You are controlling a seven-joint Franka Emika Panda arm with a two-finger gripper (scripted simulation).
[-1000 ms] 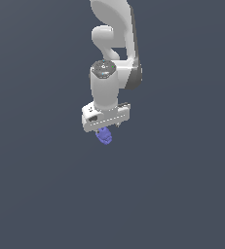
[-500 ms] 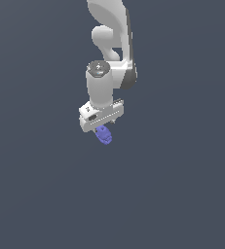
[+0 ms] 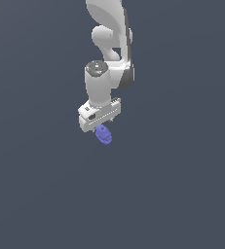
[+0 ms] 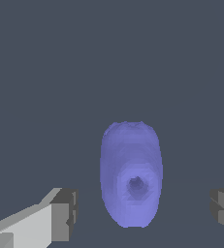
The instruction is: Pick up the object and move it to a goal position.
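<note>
In the wrist view our pincer [image 4: 141, 210] is wide open and holds nothing. One gray fingertip [image 4: 65, 215] sits on one side, then a gap, then the purple object [image 4: 131, 173] in the middle, then another gap, then the other fingertip. The object is right between the tips and touches neither. We think it is small, light and stiff, with a bumpy skin that should not slip much. We should squeeze it across its narrow middle.
</note>
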